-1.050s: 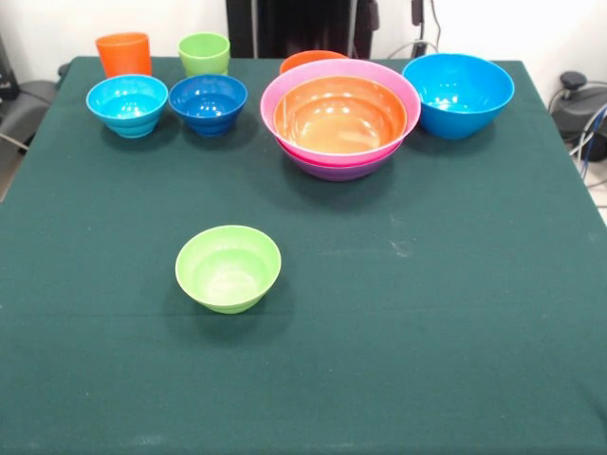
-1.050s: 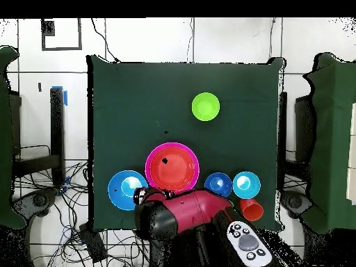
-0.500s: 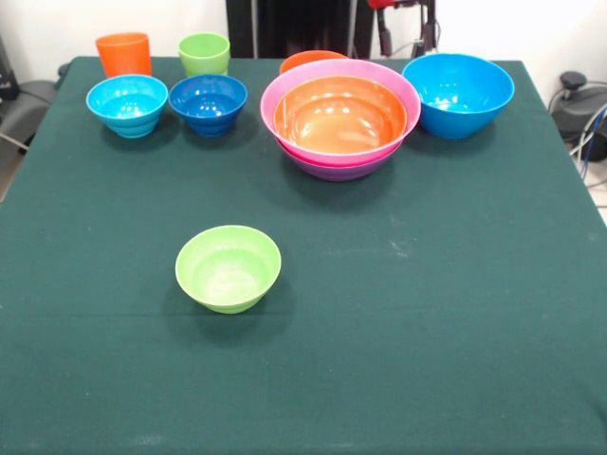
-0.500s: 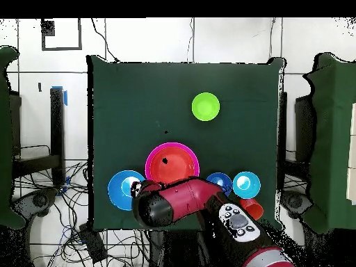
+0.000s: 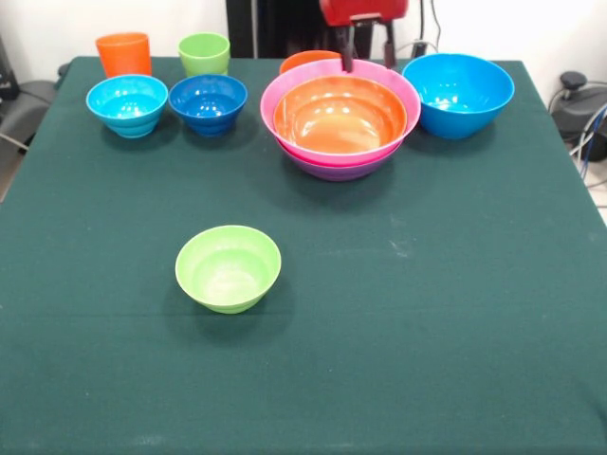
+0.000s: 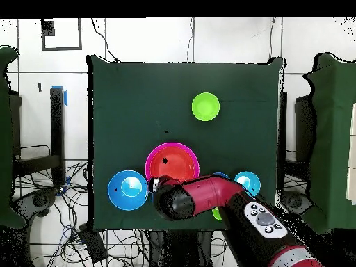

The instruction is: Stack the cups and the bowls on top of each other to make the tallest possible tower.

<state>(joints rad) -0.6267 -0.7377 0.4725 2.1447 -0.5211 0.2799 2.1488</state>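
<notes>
A small lime-green bowl (image 5: 228,268) is sitting alone toward the near edge of the tabletop (image 5: 455,360), well apart from everything else, while the tower (image 5: 340,118) of nested big bowls is standing toward the far edge: a wide orange bowl (image 5: 340,114) inside a pink bowl (image 5: 281,100), which is resting in a purple bowl (image 5: 337,172) showing only below the pink rim.

The red arm's claw (image 5: 368,51) is hanging over the tower's far rim, its two dark fingers (image 5: 348,55) spread apart and holding nothing.

The risk, judging from here, is that the fingers are coming down very close to the pink rim; a descent slightly off could be clipping it, tilting or shoving the whole nest toward the big blue bowl (image 5: 458,93) just beside it. A small orange bowl (image 5: 308,60) is hiding behind the tower and could be getting knocked as well. Glossy plastic is also likely to be slipping in a pinch grip.

Along the far edge toward the opposite corner, a light-blue bowl (image 5: 127,103) and a dark-blue bowl (image 5: 208,102) are sitting side by side, with an orange cup (image 5: 123,53) and a lime-green cup (image 5: 204,53) behind them.

The count: eight bowls, four large and four small, and two cups.
</notes>
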